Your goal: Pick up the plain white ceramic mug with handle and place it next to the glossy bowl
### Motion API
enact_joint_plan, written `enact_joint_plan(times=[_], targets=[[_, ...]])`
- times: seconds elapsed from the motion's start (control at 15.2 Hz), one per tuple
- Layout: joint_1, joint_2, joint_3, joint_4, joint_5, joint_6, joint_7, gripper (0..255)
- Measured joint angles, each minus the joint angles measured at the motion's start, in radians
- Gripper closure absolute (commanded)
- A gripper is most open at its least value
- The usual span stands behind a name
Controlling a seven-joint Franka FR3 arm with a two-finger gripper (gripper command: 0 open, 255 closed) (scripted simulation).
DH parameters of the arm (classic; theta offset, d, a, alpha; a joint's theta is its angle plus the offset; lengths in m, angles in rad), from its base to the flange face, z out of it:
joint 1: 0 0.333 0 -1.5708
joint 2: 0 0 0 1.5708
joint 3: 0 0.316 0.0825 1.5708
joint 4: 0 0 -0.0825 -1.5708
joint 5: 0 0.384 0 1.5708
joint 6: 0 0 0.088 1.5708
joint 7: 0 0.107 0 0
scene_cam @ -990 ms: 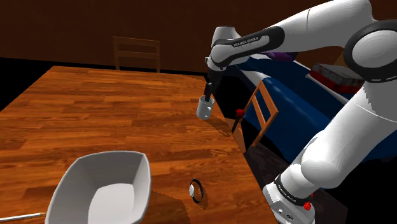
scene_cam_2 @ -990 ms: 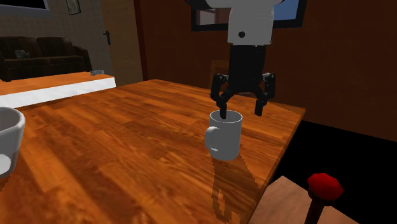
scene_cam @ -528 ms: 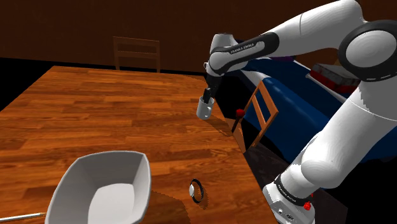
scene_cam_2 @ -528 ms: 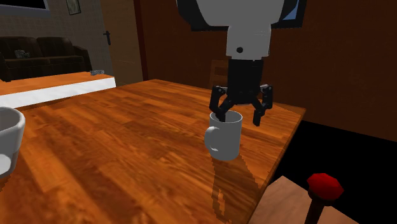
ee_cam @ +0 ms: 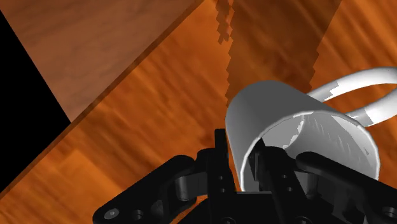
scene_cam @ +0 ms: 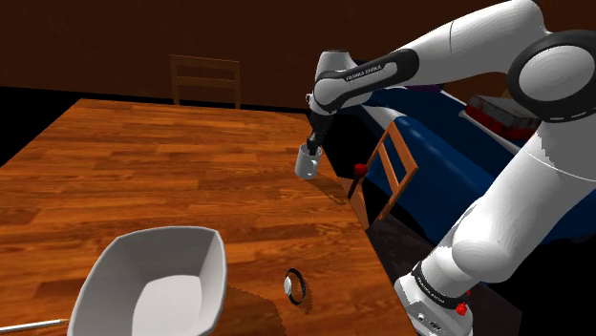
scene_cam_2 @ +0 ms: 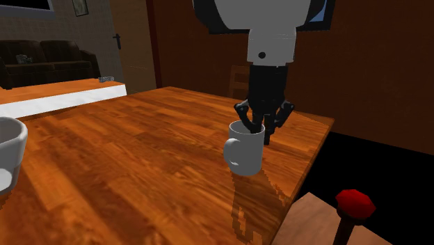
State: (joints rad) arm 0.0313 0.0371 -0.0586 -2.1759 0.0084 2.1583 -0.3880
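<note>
A white mug [scene_cam: 308,164] with a handle stands upright on the wooden table [scene_cam: 143,172], close to the edge on the shoulder view's right. My black gripper [scene_cam: 310,148] comes straight down onto it. In the second exterior view the gripper [scene_cam_2: 259,127] is shut on the mug [scene_cam_2: 245,147] at the rim side away from the handle. In the wrist view the mug [ee_cam: 280,121] has its wall clasped in the gripper [ee_cam: 245,156], one finger inside and one outside. The white bowl [scene_cam: 205,258] sits at the table's near end, far from the mug; its rim [scene_cam_2: 10,149] shows in the second exterior view.
A small dark ring [scene_cam: 295,283] lies beside the bowl. A wooden chair [scene_cam: 203,78] stands at the far side and another [scene_cam: 392,167] beside the mug's table edge. A red knob [scene_cam_2: 355,203] sticks up there. A blue piece of furniture [scene_cam: 449,143] lies beyond.
The gripper dropped a little onto the mug, then its fingers went from wide apart to shut on the rim wall. The mug has not moved.
</note>
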Motion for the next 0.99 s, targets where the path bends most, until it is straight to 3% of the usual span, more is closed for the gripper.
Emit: enact_joint_plan(times=[0.53, 0.99], targets=[[0.000, -0.001, 0.000, 0.004, 0.000, -0.005, 0.001, 255], [0.000, -0.045, 0.000, 0.048, -0.003, -0.092, 0.002, 255]])
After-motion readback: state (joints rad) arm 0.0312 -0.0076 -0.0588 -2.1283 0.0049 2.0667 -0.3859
